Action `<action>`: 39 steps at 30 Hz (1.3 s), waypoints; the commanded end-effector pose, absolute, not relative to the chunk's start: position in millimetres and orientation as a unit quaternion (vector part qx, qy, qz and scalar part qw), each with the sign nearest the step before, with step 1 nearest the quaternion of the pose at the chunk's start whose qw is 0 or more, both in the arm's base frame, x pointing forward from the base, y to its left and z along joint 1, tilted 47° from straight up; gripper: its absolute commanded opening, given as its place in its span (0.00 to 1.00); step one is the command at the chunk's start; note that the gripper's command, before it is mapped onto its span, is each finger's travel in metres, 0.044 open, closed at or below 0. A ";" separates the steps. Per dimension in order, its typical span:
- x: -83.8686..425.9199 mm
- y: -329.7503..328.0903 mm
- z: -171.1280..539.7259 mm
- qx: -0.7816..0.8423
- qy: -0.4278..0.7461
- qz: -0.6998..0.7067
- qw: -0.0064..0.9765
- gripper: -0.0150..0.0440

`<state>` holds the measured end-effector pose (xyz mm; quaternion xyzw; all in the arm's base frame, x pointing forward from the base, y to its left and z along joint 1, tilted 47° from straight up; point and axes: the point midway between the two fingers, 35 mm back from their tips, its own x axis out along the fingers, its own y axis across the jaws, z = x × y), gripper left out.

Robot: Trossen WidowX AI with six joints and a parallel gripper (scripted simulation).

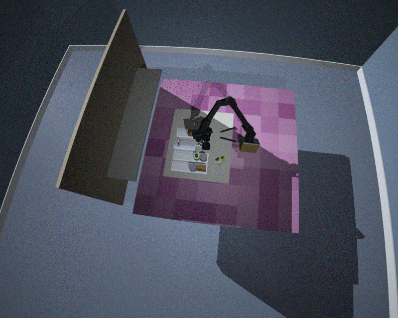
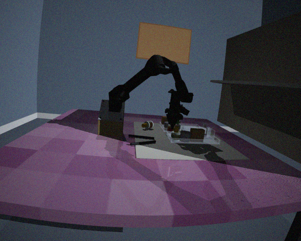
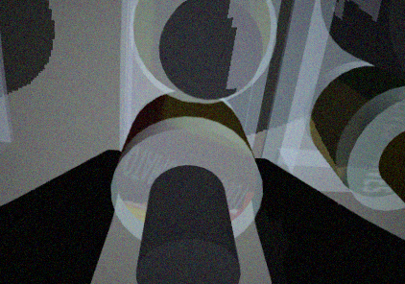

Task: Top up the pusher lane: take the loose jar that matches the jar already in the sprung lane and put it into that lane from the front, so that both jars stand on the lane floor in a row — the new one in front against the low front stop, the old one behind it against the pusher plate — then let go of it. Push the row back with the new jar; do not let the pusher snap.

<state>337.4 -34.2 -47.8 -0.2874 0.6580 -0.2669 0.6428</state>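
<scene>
Purple surface [image 1: 199,200] [image 2: 83,181] first: the clear lane [image 1: 184,150] [image 3: 126,56] sits nearer its shelf-side edge than the arm-side one. The loose jar [image 1: 200,143] [image 2: 170,128] [image 3: 187,144] is at the lane's front, just in front of the lane jar [image 3: 206,46] in the wrist view, and the hand [image 1: 202,141] [image 2: 172,127] [image 3: 187,166] is clamped on it. Looks stiff, smooth, probably light and a bit slippery. I'd keep gripping both body sides, below the wide collar, and ease back gently.

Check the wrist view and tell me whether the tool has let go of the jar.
No, the tool is shut on the jar, its dark fingers pressing either side.
</scene>
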 end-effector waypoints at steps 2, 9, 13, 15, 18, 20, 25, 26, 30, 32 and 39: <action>346.7 -33.0 -44.0 -0.288 0.647 -0.270 0.652 0.25; 347.7 -33.0 -44.0 -0.288 0.647 -0.270 0.652 0.25; 348.2 -33.0 -44.0 -0.288 0.647 -0.270 0.652 0.25; 348.5 -33.0 -43.9 -0.288 0.647 -0.270 0.652 0.25; 348.9 -33.0 -43.9 -0.288 0.647 -0.270 0.652 0.25; 349.1 -33.0 -43.9 -0.288 0.647 -0.270 0.652 0.25; 349.8 -33.0 -43.9 -0.288 0.647 -0.270 0.652 0.25; 349.9 -33.0 -43.9 -0.288 0.647 -0.270 0.652 0.25; 350.5 -32.9 -43.9 -0.288 0.647 -0.270 0.652 0.25; 350.7 -32.9 -43.9 -0.288 0.647 -0.270 0.652 0.25; 351.7 -32.9 -43.9 -0.288 0.647 -0.270 0.652 0.25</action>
